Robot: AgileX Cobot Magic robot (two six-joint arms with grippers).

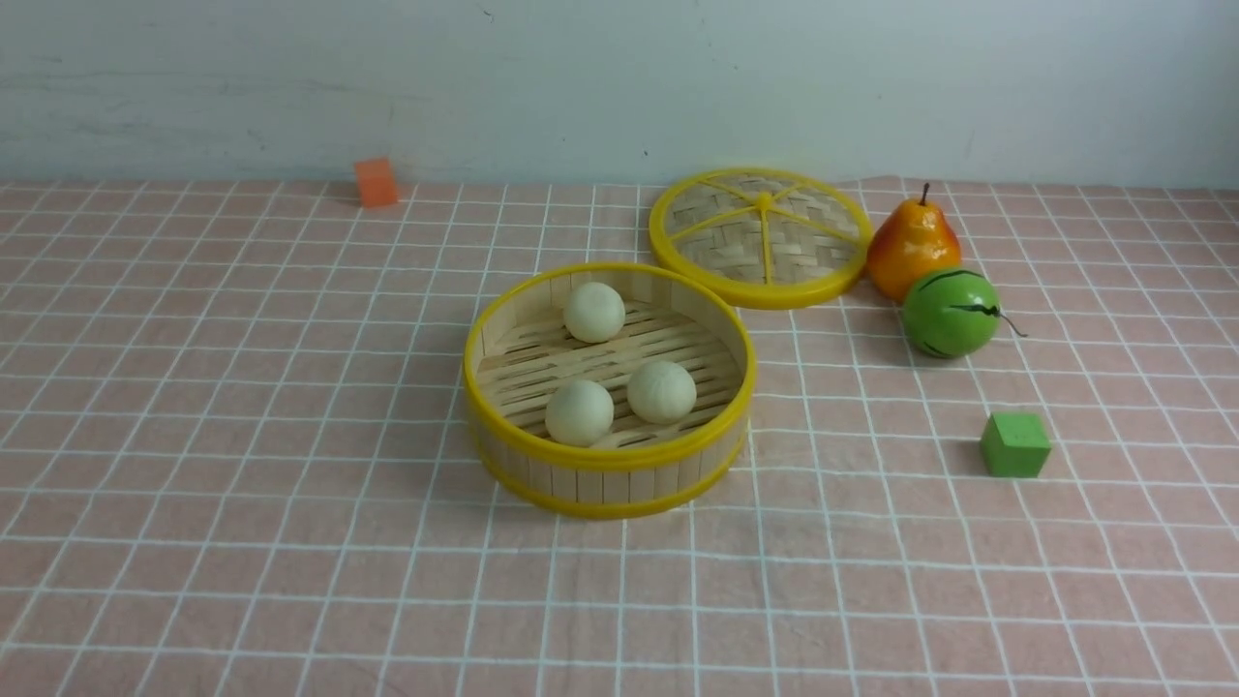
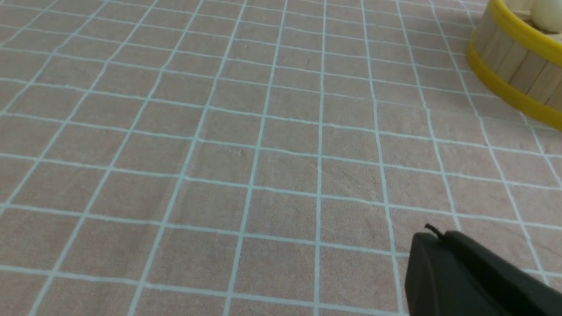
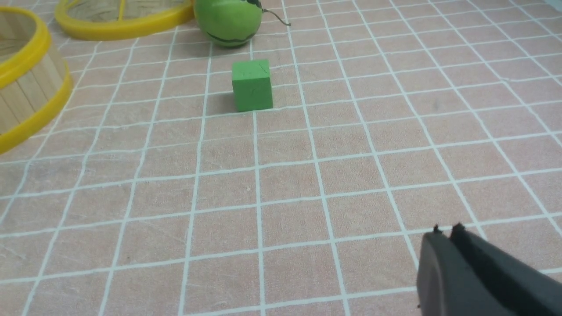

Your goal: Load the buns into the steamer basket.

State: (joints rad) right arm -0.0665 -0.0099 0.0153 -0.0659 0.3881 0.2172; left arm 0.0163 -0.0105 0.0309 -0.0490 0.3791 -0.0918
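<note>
Buns (image 1: 593, 313), three of them, all sit inside the steamer basket (image 1: 605, 481), resting on its slatted floor. Treating the basket as a clock face in the front view, with twelve at the far side, I see one bun near twelve, another near seven and the last between four and five. A small gap shows between the two nearer ones, and the far one lies apart from both.

My left gripper (image 2: 437, 232) is narrow, its fingertips together with nothing held. My right gripper (image 3: 448, 230) is narrow too, tips drawn together over bare tabletop, carrying nothing. Neither arm reaches into the front view, and the basket appears only at the edge of each wrist view.

Reading directions from the basket, I have the woven lid (image 1: 716, 237) at one o'clock, lying flat with its yellow spokes up; whether its rim touches the basket I cannot tell. Around two o'clock stands the orange pear (image 1: 913, 250), just beside the lid, with the green striped ball (image 1: 951, 313) at about five o'clock from the pear. My green block (image 1: 1014, 445) sits past them, between three and four, and the orange block (image 1: 376, 182) is well away at eleven, on the gridded tabletop (image 1: 290, 542).
</note>
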